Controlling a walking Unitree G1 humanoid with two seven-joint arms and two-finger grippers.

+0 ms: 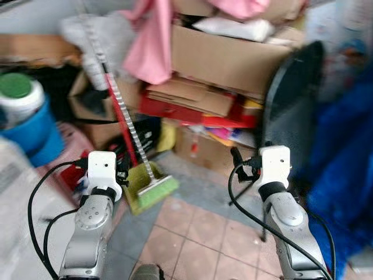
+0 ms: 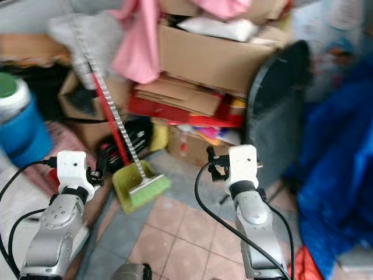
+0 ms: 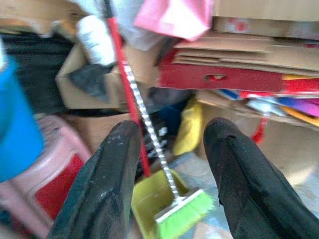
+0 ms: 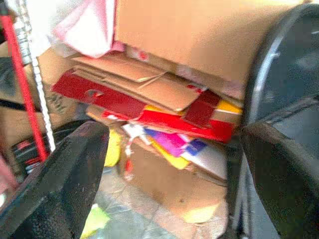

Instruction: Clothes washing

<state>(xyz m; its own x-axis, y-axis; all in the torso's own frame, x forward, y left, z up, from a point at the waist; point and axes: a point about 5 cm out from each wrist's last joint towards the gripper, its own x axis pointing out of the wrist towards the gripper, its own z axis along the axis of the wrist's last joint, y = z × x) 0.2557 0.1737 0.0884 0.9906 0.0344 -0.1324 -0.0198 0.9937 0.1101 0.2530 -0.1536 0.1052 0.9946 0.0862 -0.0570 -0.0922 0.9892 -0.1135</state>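
Cluttered storage corner, tiled floor (image 1: 192, 233), stacked cardboard boxes (image 1: 227, 58) | left end effector (image 3: 167, 164) and right end effector (image 4: 174, 164) both spread, empty | pink garment (image 1: 152, 41) draped over boxes, well apart | washing apparently not begun, everything left.

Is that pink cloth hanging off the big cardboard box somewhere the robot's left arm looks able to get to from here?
Probably not yet. The pink cloth hangs high over the cardboard box, well beyond the open left gripper. The green broom and dustpan stand between them, so the robot would likely need to step closer.
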